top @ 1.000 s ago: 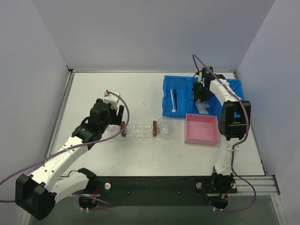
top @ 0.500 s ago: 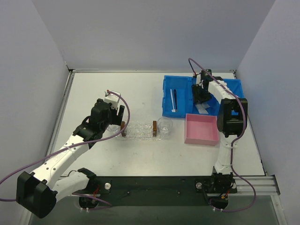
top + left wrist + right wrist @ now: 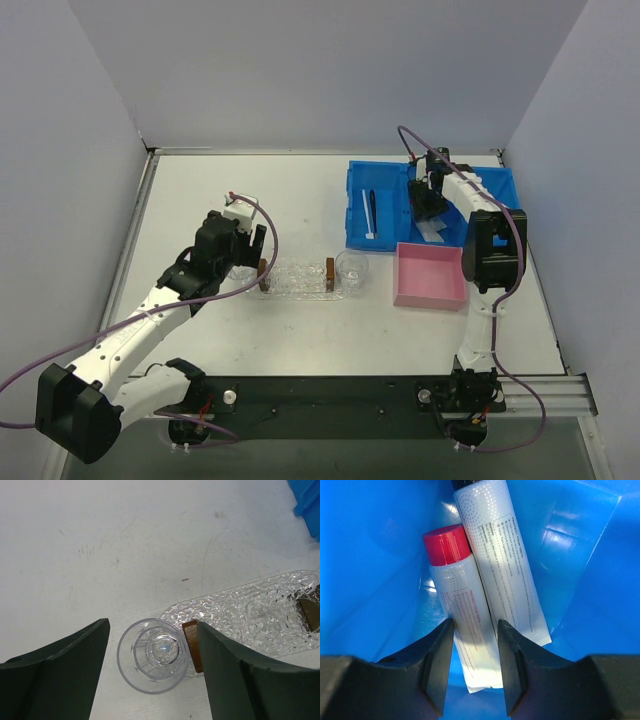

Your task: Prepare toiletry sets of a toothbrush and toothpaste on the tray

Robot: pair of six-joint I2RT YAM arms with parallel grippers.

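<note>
Now the red-capped toothpaste (image 3: 462, 615) lies in the blue bin (image 3: 380, 555), flanked by my right gripper (image 3: 475, 625), half-closed; whether it pinches, I cannot tell. That wrist has crept downward. My left gripper (image 3: 152, 626) stays wide, raised near a clear cup (image 3: 154, 655) beside the tray (image 3: 250, 615).

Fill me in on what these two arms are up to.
The right gripper is down in the blue bin, its fingers straddling the red-capped toothpaste tube that lies beside a second tube; whether it grips yet is unclear. The left gripper hangs open well above the table near a clear cup at the left end of the tray. The tray holds no toothbrush or toothpaste; both toothbrushes lie in the bin.
</note>
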